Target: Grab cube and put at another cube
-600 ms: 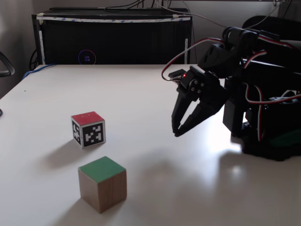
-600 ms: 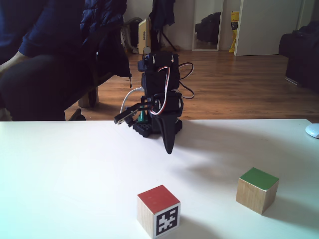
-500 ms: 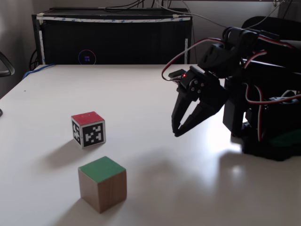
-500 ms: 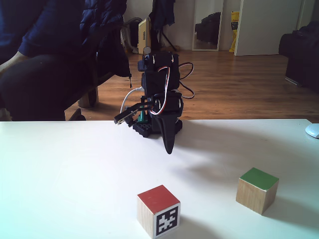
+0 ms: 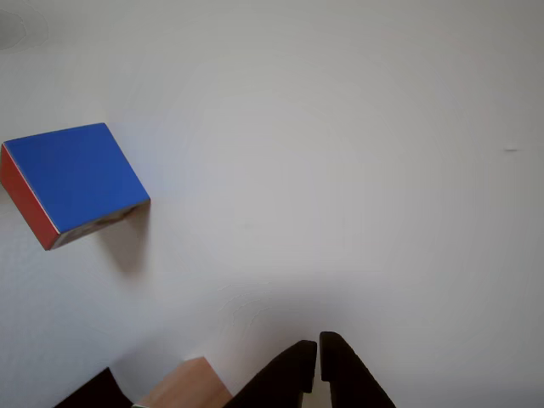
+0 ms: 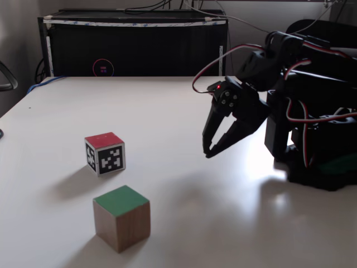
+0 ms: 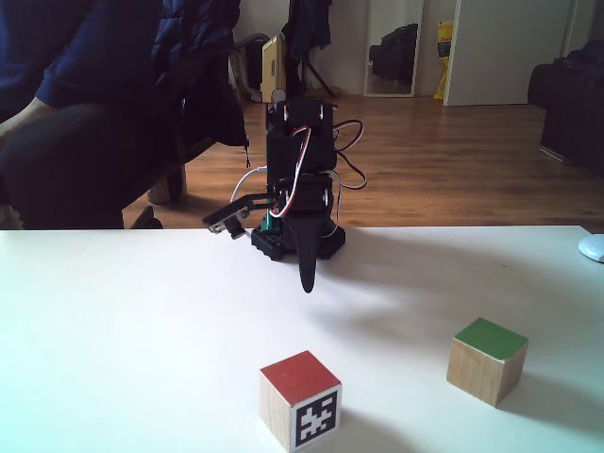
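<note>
The red-topped cube (image 6: 105, 153) bears a black-and-white marker; the green-faced cube (image 6: 121, 218) sits at its 5 o'clock. The gripper (image 6: 207, 153) is clenched, empty.

From my fixed view, the light wooden cube with the green top (image 6: 121, 218) sits on the white table (image 6: 167, 111) nearest me, the red-topped printed cube (image 6: 105, 153) just behind it, the black gripper (image 6: 207, 152) well right of both.
</note>
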